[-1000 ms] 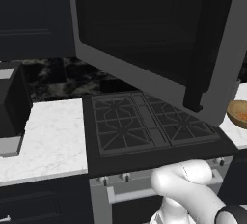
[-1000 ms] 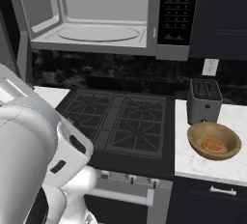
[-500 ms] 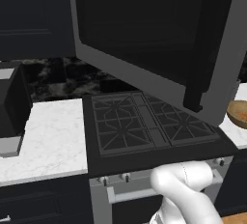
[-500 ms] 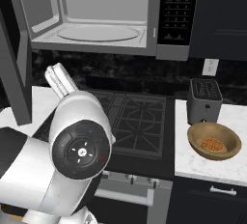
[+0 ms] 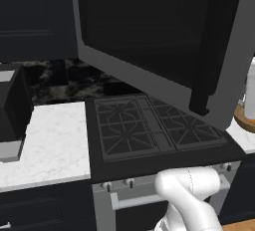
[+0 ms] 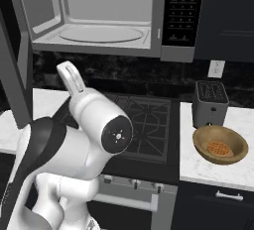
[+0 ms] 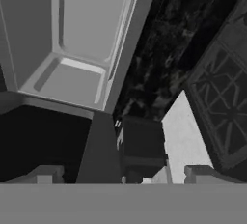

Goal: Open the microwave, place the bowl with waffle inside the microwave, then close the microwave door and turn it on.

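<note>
The microwave (image 6: 106, 16) hung above the stove (image 6: 141, 120) with its door (image 5: 164, 46) swung open on the left hinge, the pale cavity and turntable (image 6: 101, 33) bare and facing the room. The first step looked unfinished: the door stood open but still had to be pushed wider, its dark handle (image 5: 214, 51) at the free edge, hanging out over the burners in the left base view.

The bowl (image 6: 221, 144) sat on the worktop to the right of the stove, near the front edge and just in front of the toaster (image 6: 211, 102). The waffle (image 6: 218, 148) lay flat in its bottom. Nothing touched it; it appeared not yet picked up, and opening the door wider was the step in hand.

The gripper (image 7: 123, 172) was spread wide and held nothing; in the hand view its tips stood well apart at the bottom. That view looked up at the door's inner face and the cavity's left side, with the black appliance (image 7: 142, 143) on the left worktop below. The hand thus pointed away from the bowl, probably because it was going to the door's inner side to push it wider open. The arm (image 6: 94, 130) was raised, with the hand up over the stove by the open door.

To reach the bowl it would likely have to swing right across the stove and come down on the rim, keeping the bowl level so the waffle stayed put.
</note>
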